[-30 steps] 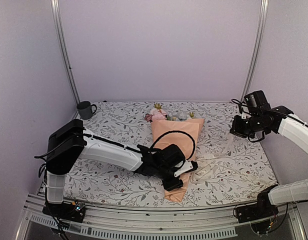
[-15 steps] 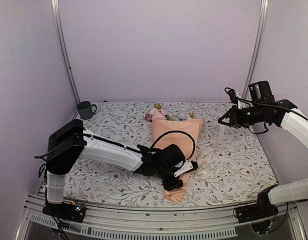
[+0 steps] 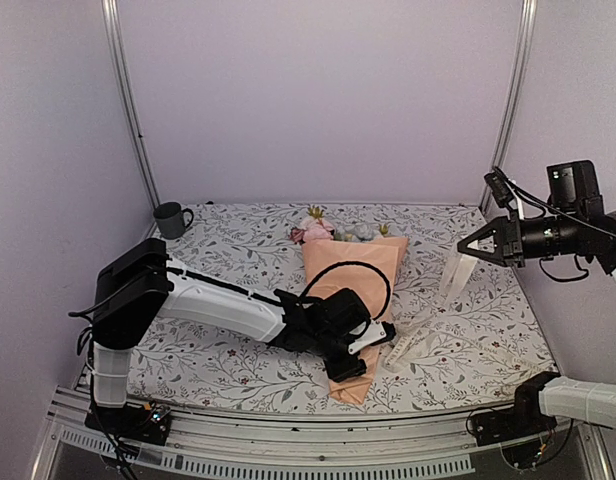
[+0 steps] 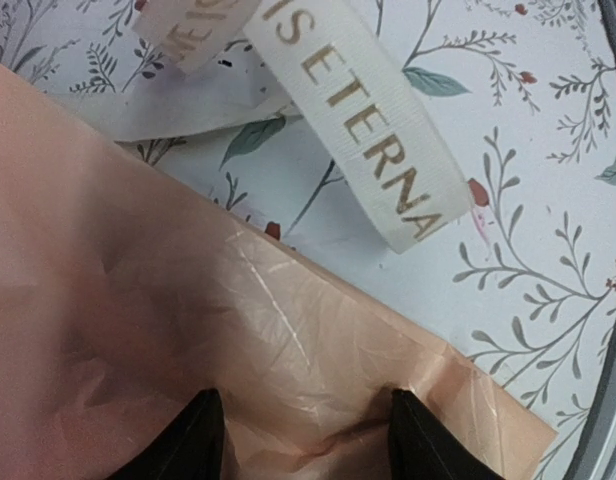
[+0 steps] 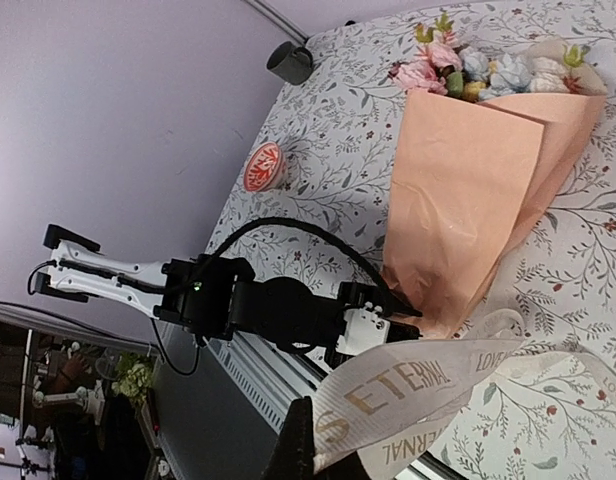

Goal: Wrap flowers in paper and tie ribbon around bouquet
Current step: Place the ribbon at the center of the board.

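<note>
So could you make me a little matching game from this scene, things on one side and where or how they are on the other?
Things: 1 mug; 2 ribbon; 3 bouquet; 4 left gripper.
States: A lying flat, blooms at the far end; B far left corner of the table; C pinched in the right gripper, trailing down to the table; D open, fingertips on the peach paper.
Pairs: 1-B, 2-C, 3-A, 4-D.

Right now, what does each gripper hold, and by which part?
Right gripper pinches the ribbon by a raised stretch. Left gripper straddles the bouquet near its tip; grip unclear.
</note>
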Robot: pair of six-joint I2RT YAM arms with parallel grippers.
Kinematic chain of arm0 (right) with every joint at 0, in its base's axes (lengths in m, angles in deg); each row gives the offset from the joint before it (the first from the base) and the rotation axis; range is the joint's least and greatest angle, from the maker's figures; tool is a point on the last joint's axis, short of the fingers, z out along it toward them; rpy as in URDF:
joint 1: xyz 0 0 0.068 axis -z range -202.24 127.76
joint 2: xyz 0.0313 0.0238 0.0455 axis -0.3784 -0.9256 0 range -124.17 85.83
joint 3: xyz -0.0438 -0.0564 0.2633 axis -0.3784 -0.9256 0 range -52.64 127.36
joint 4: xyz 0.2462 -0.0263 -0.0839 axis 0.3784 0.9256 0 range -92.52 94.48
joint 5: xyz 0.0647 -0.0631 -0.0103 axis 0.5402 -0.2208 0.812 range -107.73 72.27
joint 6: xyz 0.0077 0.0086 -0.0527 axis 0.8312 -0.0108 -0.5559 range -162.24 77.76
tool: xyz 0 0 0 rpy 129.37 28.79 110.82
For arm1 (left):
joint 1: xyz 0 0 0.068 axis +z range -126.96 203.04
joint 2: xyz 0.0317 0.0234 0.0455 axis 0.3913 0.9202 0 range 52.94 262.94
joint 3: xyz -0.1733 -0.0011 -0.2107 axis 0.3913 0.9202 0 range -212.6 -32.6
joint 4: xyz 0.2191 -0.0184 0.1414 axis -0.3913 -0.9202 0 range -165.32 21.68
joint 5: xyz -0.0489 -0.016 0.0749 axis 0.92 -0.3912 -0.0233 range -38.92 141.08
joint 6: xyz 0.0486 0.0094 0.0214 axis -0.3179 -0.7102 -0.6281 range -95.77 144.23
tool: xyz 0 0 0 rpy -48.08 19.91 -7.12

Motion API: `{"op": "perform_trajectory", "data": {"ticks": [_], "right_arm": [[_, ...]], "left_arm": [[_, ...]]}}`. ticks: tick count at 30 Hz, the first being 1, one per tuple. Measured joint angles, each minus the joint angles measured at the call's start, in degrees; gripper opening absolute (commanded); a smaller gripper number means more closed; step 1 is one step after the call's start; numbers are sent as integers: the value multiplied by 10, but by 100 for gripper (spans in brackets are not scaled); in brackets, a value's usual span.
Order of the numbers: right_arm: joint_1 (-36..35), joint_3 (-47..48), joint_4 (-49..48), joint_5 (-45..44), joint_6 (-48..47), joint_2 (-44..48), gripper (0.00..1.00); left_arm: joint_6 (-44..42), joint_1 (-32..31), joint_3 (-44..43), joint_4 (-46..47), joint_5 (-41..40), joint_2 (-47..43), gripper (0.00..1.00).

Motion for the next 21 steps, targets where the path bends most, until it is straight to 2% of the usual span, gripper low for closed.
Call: {"op": "perform_trajectory", "data": {"ticks": [3,4,7,9,10,11,14,16,20,21], "right_arm": [[0,30,57,-73,19,12,4],[0,27,79,-106,23,15,8],[0,-9,120,-186,31,-3,36],[0,-34,149,-264,41,-43,63],[0,-42,157,-304,46,-71,72],[1,-46,162,-346,53,-98,75],[1,-41,164,-447,60,-151,77],[-1,-21,166,-485,60,-180,74],[-53,6,106,-480,42,-217,65],[-76,3,80,-455,34,-219,58]], "left_arm": [[0,0,0,0,0,0,57],[0,0,0,0,0,0,57],[0,0,0,0,0,0,57],[0,0,0,0,0,0,57],[0,0,0,0,0,0,57],[0,0,0,0,0,0,57],[0,0,0,0,0,0,57],[0,0,0,0,0,0,57],[0,0,1,2,1,0,57],[0,0,2,3,1,0,57]]}}
